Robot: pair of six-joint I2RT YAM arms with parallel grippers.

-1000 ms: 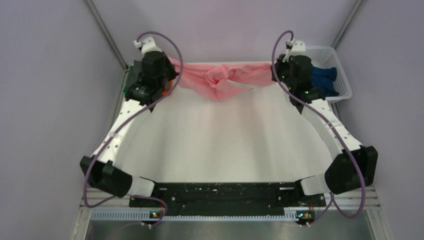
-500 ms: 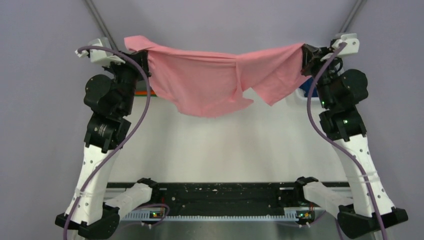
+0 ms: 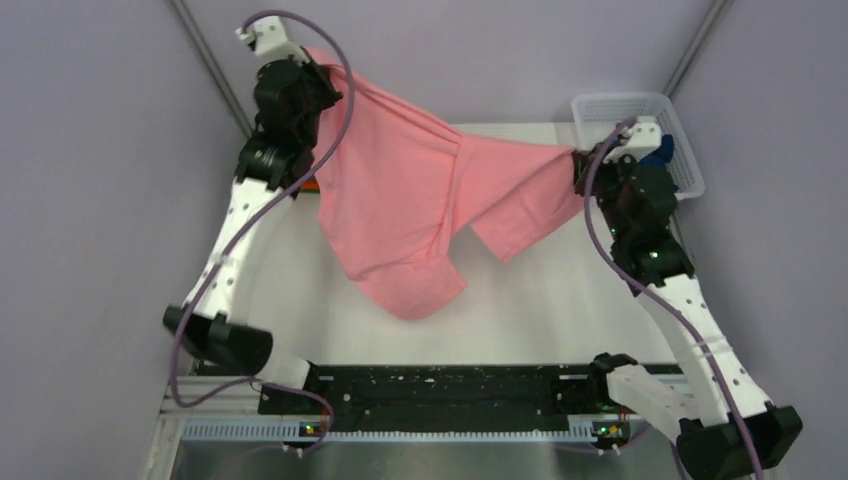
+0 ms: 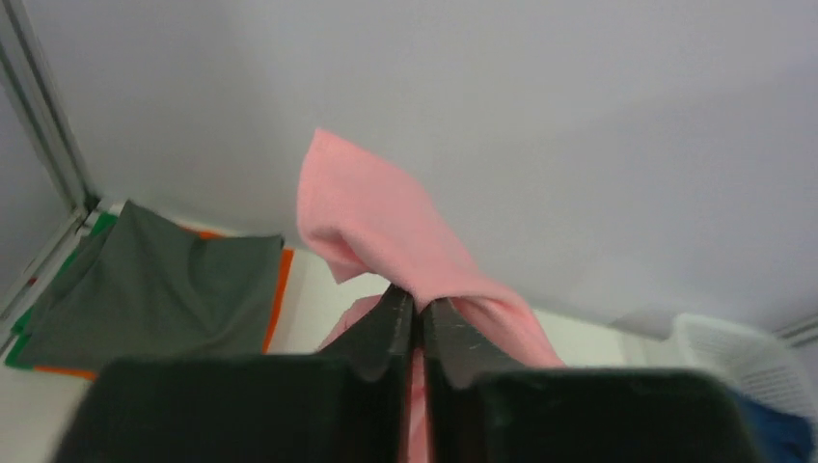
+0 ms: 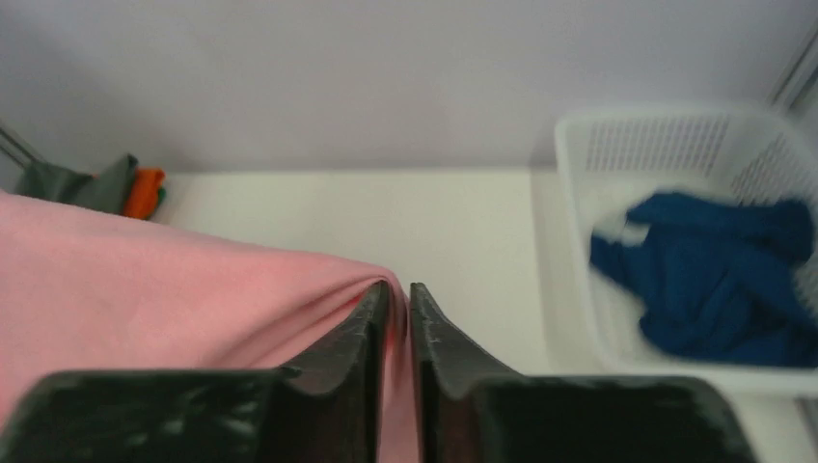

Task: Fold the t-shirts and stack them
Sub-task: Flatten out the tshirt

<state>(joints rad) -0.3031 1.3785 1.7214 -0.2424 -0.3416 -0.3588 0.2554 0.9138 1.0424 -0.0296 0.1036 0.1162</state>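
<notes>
Left gripper (image 4: 417, 307) is clamped on one edge of the pink shirt (image 3: 400, 200), right gripper (image 5: 397, 294) on another. The shirt stretches slanted between them, its loose end hanging below them.

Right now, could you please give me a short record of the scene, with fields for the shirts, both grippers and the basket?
held shirt: pink t-shirt, stretched in the air between both grippers, lower part drooping over the table
left gripper: shut on one edge, raised high
right gripper: shut on the opposite edge, lower
basket: white, far right corner, holds navy blue t-shirt
stack: dark grey t-shirt on top, orange t-shirt and green t-shirt edges beneath, far left corner
</notes>
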